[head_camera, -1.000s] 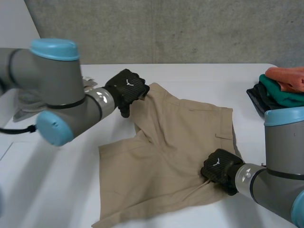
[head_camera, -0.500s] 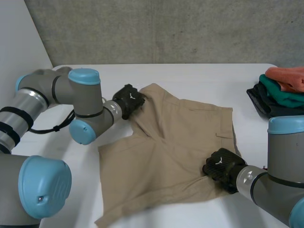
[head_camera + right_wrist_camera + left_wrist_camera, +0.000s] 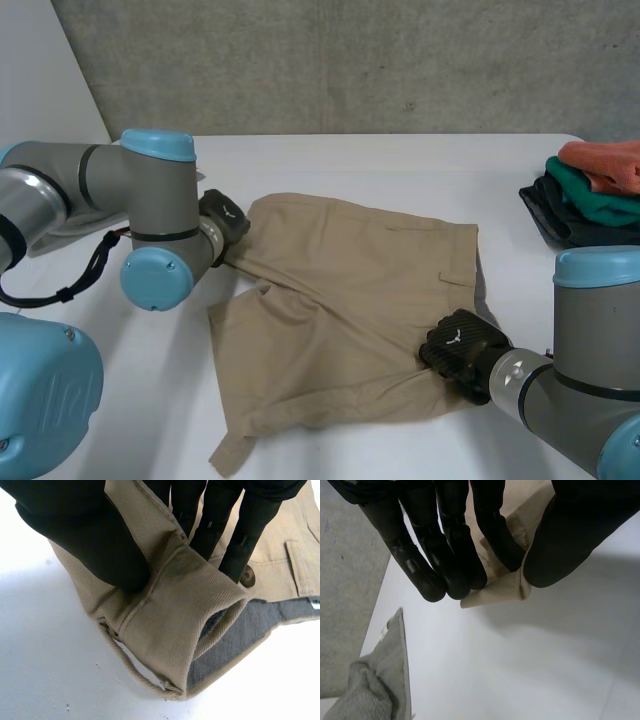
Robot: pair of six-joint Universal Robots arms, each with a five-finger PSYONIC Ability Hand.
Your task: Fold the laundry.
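Observation:
Tan shorts (image 3: 340, 300) lie spread on the white table (image 3: 420, 165), one leg trailing toward the front edge. My left hand (image 3: 222, 222) is at the shorts' far left corner, and the left wrist view shows its fingers (image 3: 445, 555) and thumb pinching a folded hem (image 3: 495, 587) of the cloth. My right hand (image 3: 458, 348) is at the shorts' near right edge. There its thumb (image 3: 90, 540) and fingers pinch the waistband (image 3: 185, 615), whose grey lining shows.
A stack of folded clothes (image 3: 590, 195), orange over green over dark, sits at the table's right edge. A grey towel (image 3: 375, 680) lies on the table to the left, beyond my left hand. The concrete wall stands behind the table.
My left hand closed on the shorts' far corner and drew it left and nearer, flattening the raised cloth. The right hand kept its grip and barely moved.

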